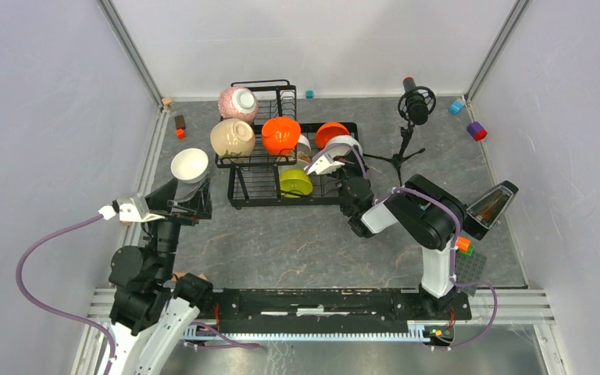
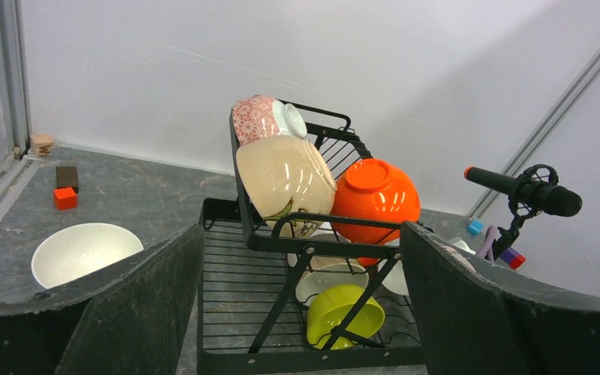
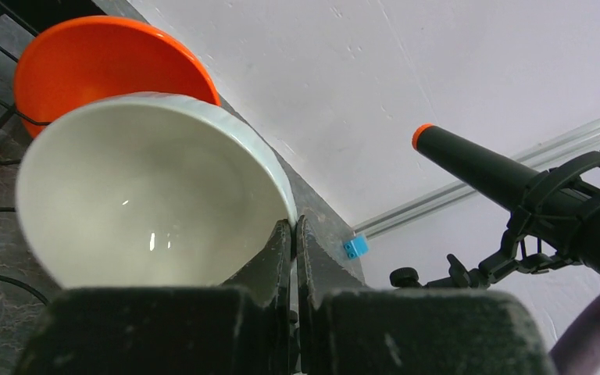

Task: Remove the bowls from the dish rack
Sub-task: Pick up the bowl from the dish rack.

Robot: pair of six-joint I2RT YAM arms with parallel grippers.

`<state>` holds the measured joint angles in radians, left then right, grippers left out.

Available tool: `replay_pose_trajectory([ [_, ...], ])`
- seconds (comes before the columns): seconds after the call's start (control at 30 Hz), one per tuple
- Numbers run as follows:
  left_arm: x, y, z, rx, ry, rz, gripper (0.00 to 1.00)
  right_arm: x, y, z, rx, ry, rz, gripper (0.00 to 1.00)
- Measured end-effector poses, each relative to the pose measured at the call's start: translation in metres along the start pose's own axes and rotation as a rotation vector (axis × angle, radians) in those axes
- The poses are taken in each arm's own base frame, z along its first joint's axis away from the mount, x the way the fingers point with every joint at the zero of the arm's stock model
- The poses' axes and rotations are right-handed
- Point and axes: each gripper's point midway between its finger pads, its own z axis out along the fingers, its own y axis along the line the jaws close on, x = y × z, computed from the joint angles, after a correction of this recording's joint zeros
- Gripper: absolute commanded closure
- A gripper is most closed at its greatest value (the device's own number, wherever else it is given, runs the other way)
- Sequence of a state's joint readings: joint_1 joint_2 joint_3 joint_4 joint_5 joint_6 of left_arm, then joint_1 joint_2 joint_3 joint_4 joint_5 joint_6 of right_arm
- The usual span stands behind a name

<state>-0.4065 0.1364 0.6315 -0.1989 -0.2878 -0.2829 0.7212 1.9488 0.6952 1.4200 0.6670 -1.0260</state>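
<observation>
The black wire dish rack stands at the back middle of the table. Its upper shelf holds a pink-speckled bowl, a beige bowl and an orange bowl. On the lower tray are a lime green bowl, a second orange bowl and a cream bowl. My right gripper is shut on the rim of a white bowl, tilted at the rack's right end. My left gripper is open and empty, facing the rack's left end. Another white bowl sits upright on the table beside it.
A black microphone on a tripod stands just right of the rack, close to the right arm. Small coloured blocks lie by the walls. Enclosure walls close the left, back and right sides.
</observation>
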Motion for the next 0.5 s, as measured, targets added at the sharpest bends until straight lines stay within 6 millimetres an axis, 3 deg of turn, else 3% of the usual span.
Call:
replay_pose_trajectory([
  [0.5, 0.0000, 0.0000, 0.0000, 0.000, 0.000, 0.000, 0.00, 0.0018, 0.0015, -0.0016, 0.007, 0.010, -0.012, 1.00],
])
